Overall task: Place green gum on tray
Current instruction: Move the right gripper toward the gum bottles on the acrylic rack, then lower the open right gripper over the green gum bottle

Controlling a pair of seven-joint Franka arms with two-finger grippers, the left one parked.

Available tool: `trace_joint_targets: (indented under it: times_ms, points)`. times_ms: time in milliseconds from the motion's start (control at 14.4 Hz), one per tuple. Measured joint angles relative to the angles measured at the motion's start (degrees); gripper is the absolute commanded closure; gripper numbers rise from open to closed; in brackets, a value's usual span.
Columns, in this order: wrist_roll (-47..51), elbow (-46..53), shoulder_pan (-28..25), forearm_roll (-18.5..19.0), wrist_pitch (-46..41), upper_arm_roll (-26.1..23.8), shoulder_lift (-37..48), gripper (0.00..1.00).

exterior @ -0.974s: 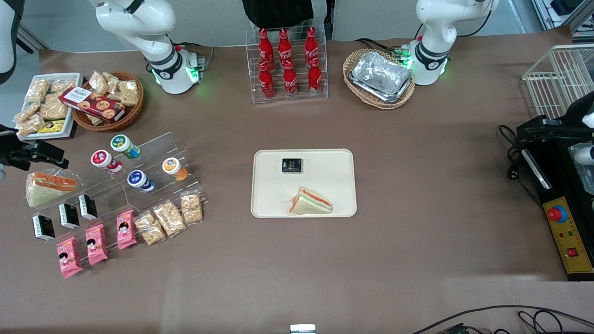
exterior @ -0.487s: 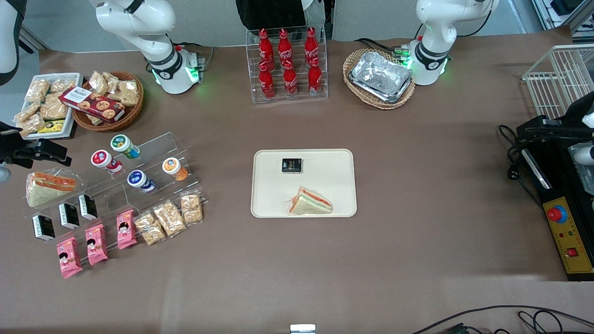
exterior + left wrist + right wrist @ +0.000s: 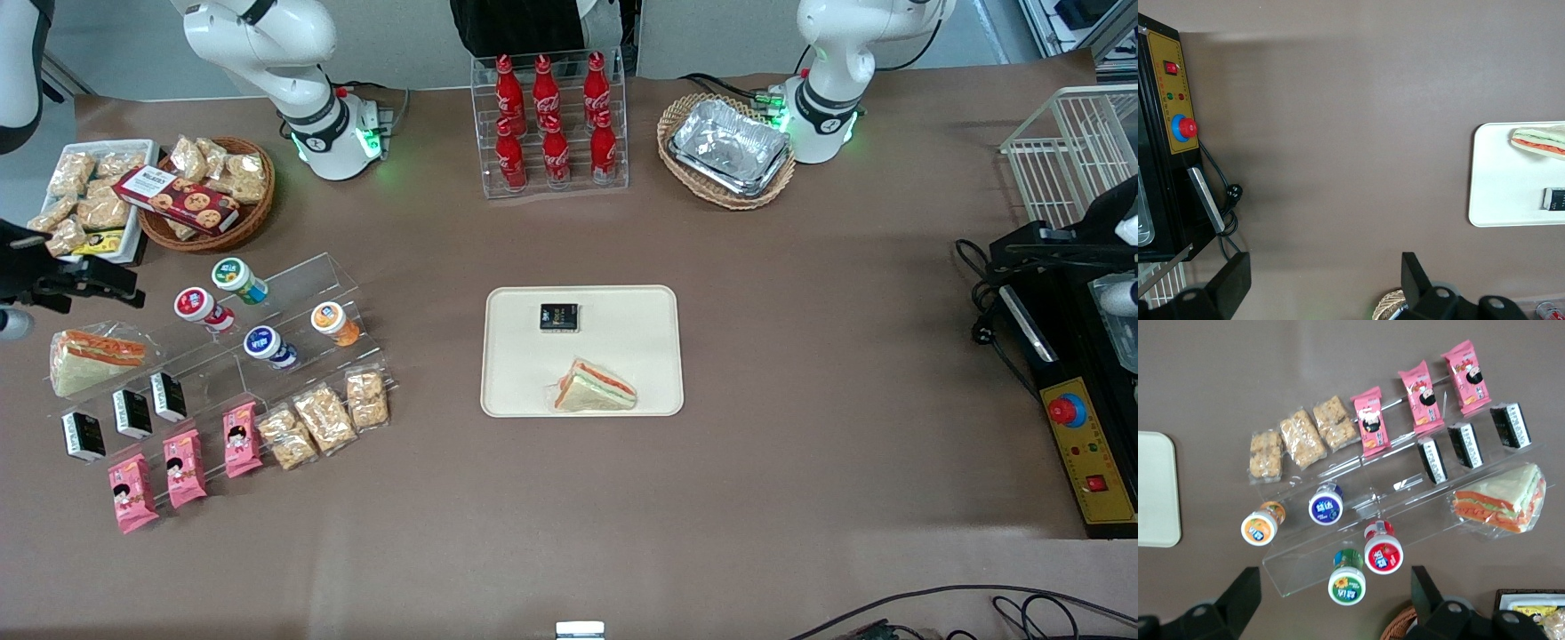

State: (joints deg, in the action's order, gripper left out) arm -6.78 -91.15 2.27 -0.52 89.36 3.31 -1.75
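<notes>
Green gum: you'll find the green gum point(image 3: 238, 278) standing upright on the top step of the clear acrylic riser point(image 3: 267, 320), lid up, not yet on the tray.
Neighbours: the red-lidded bottle point(image 3: 201, 308) lies just beside it on the same step; the blue-lidded bottle point(image 3: 267, 346) and orange-lidded bottle point(image 3: 334, 323) sit one step down, nearer the front camera.
Gripper: your gripper point(image 3: 93, 277) hangs at the working arm's end of the surface, above the riser.
Fingers: spread open, holding nothing; both dark fingers point(image 3: 1235, 600) frame the wrist view with the gum point(image 3: 1347, 577) between them.
Direction: the gum lies toward the table's middle from the fingers; I judge a short sideways travel, then a descent.
Axis: the bottle's long axis stands upright.
Room: tight on the red-lidded side, freer elsewhere.
Tray: the tray point(image 3: 622, 356), well apart at mid-surface, has bare room between its black packet point(image 3: 559, 316) and sandwich point(image 3: 594, 388).
</notes>
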Motion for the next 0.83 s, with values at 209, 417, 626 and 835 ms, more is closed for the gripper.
trace_joint_targets:
  times_ms: [209,417,626,835]
  points:
    - [0.1,-7.8,-0.2,0.2,2.2,-0.1,5.0,0.0]
    - [0.1,-25.5,-0.2,0.3,11.7,-1.1,16.6,0.0]
    - [0.1,-35.1,-0.2,0.4,15.0,-1.7,23.4,0.0]
    - [-0.4,-36.8,0.1,0.5,15.6,-0.6,24.4,0.0]
